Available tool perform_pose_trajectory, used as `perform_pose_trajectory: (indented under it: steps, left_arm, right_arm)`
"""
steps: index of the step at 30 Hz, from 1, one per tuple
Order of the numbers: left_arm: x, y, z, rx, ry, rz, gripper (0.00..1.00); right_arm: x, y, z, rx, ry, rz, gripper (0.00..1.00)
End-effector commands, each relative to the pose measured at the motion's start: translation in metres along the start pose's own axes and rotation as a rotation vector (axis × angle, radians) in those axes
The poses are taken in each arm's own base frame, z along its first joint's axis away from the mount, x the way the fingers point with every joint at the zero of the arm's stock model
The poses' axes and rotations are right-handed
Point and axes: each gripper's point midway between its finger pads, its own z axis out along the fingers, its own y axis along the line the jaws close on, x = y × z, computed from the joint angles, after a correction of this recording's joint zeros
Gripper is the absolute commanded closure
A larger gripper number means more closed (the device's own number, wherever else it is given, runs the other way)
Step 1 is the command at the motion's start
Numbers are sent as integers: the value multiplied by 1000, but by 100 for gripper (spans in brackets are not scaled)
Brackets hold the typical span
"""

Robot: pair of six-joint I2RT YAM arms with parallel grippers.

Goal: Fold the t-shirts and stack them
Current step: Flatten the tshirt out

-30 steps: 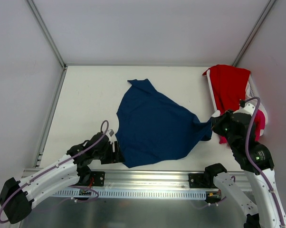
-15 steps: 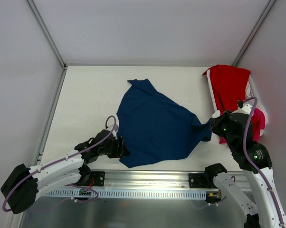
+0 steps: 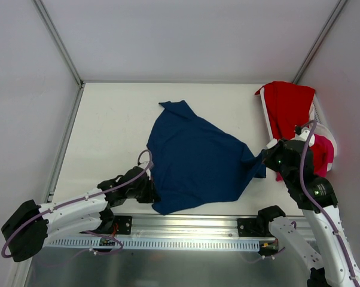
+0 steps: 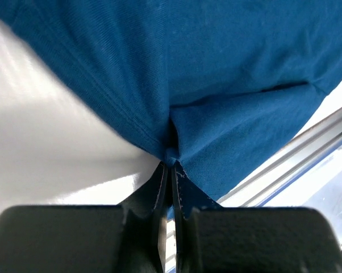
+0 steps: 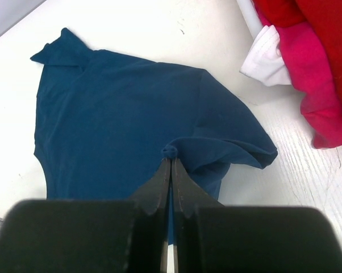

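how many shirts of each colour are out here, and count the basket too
navy blue t-shirt: 1
red t-shirt: 1
pink t-shirt: 1
white basket: 1
total: 4 things, 3 of them shirts

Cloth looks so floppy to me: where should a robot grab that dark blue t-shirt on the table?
At its outer edges, coming in low from each side. The navy t-shirt lies spread nearly flat, so only its border gives a pinchable fold: the left gripper is shut on the near-left edge, the right gripper on the right edge.
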Motion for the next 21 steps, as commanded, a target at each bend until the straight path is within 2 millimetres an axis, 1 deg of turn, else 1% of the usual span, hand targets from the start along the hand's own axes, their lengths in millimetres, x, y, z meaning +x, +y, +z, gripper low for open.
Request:
perform_pose_trajectory:
  steps: [1, 2, 3, 4, 5, 6, 8, 9, 11, 12, 15, 18, 21]
  left_arm:
    - [0, -14, -5, 2, 20, 14, 100]
    - [-2, -19, -7, 9, 23, 26, 100]
    - [-11, -34, -13, 37, 5, 39, 100]
    - [-15, -41, -17, 48, -4, 54, 100]
    - [-14, -46, -22, 53, 1, 81, 100]
    - [-25, -60, -29, 79, -27, 98, 100]
    - [-30, -67, -37, 86, -36, 131, 100]
    - [-37, -76, -44, 104, -56, 140, 98]
    - [-44, -83, -52, 112, -77, 158, 94]
    - [-45, -84, -54, 115, -79, 161, 88]
    - [-47, -86, -58, 118, -85, 165, 80]
    - [-44, -84, -58, 115, -77, 157, 78]
    - [-43, -82, -58, 115, -79, 152, 78]
  right_arm:
    - [-6, 5, 2, -13, -23, 10, 99]
    - [-6, 5, 2, -12, -24, 7, 100]
    - [-6, 4, 2, -9, -24, 7, 99]
    - [-5, 4, 3, -6, -21, 4, 99]
    - [-5, 3, 3, -5, -20, 3, 99]
    - [-4, 3, 3, -4, -19, 3, 99]
    - [-5, 3, 3, -2, -22, 3, 100]
    - [-4, 2, 4, 0, -19, 2, 99]
    - [-3, 1, 4, 1, -17, 0, 99]
    - [-2, 1, 5, 4, -16, -1, 99]
    - [-2, -2, 4, 11, -24, 1, 100]
    - [-1, -3, 4, 11, -24, -2, 100]
    - [1, -4, 5, 15, -22, -3, 99]
